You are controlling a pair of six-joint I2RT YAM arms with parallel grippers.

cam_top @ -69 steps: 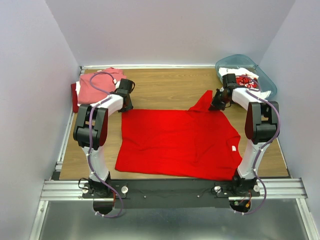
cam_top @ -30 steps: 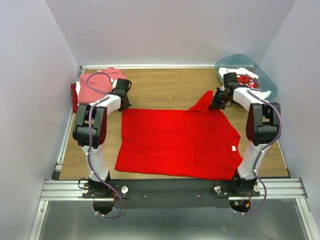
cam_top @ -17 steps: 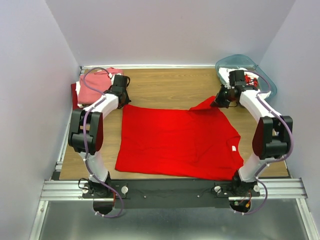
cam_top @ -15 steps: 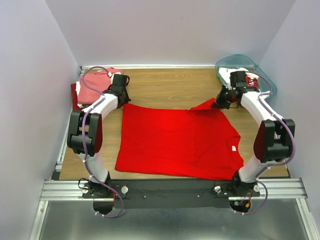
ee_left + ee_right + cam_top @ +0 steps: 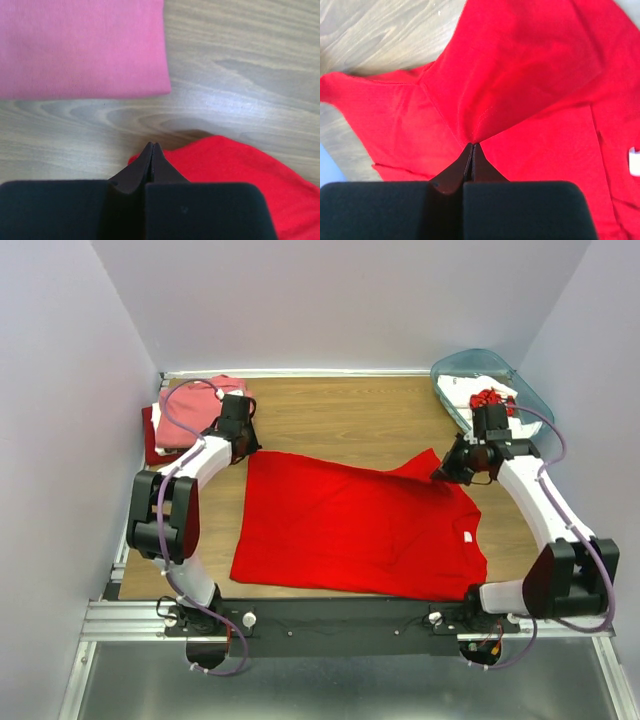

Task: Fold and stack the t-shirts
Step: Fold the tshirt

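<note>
The right pincer [image 5: 471,145] is fully closed with a peak of the red shirt [image 5: 360,530] nipped between its tips, the cloth tenting up to them in soft creases; the left pincer [image 5: 151,145] is closed too, on what looks like the shirt's far-left corner, which lifts slightly off the boards and throws a shadow. Since a moment ago the right arm has swung back from the far right corner of the table [image 5: 340,410] towards the right edge, lifting the sleeve [image 5: 432,462] higher off the table, while the left arm has reached a little farther out and drawn its corner taut; my reading is that the shirt is being spread and squared for its first fold, none of which is made yet. The shirt is thin, matte knit cloth, lying flat across the middle of the table, its white label [image 5: 467,536] near the right edge; a folded pink shirt [image 5: 195,405] sits on a dark red shirt [image 5: 150,440] in the far left corner; a white shirt [image 5: 485,395] with red print lies crumpled in a translucent teal bin [image 5: 470,362] at the far right corner; the tabletop is smooth wood grain.
</note>
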